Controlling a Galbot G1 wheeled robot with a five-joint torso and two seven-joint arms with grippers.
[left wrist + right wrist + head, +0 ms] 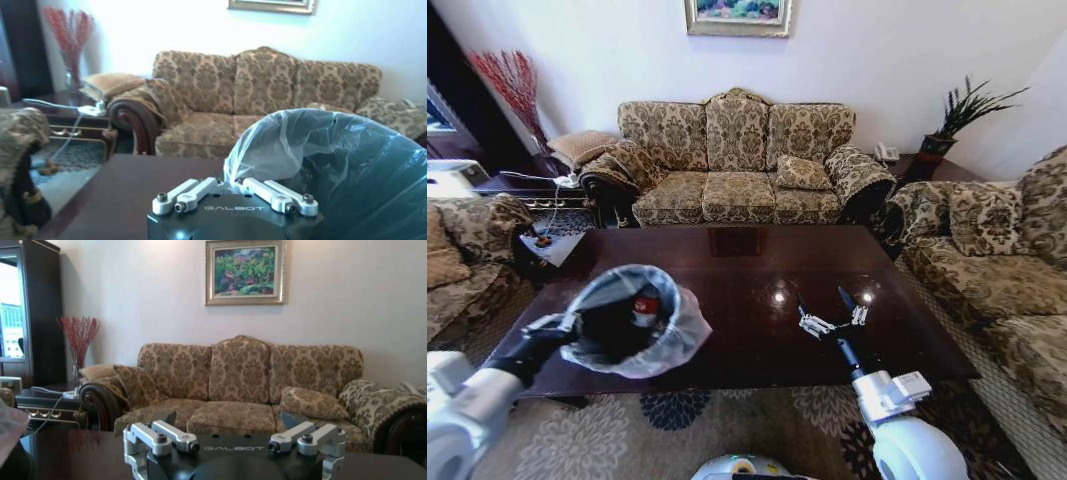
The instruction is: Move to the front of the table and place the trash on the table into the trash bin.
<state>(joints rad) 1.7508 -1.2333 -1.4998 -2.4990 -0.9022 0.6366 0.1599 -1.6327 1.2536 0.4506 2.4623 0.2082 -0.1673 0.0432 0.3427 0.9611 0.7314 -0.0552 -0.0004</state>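
Note:
The trash bin (632, 320), dark and lined with a translucent white bag, is lifted and tilted over the table's (757, 265) front left corner. My left gripper (567, 326) is shut on its rim; in the left wrist view the fingers (200, 189) pinch the bag edge of the bin (347, 165). Inside lies trash, a bottle with a red label (645, 306). My right gripper (824, 305) hovers open over the table's front right part, nothing between its fingers (163, 436).
A patterned sofa (737, 160) stands behind the table, another sofa (997, 270) to the right and an armchair (462, 260) to the left. A side table (537, 190) with cables is at the back left. A patterned rug (677, 420) lies under the front edge.

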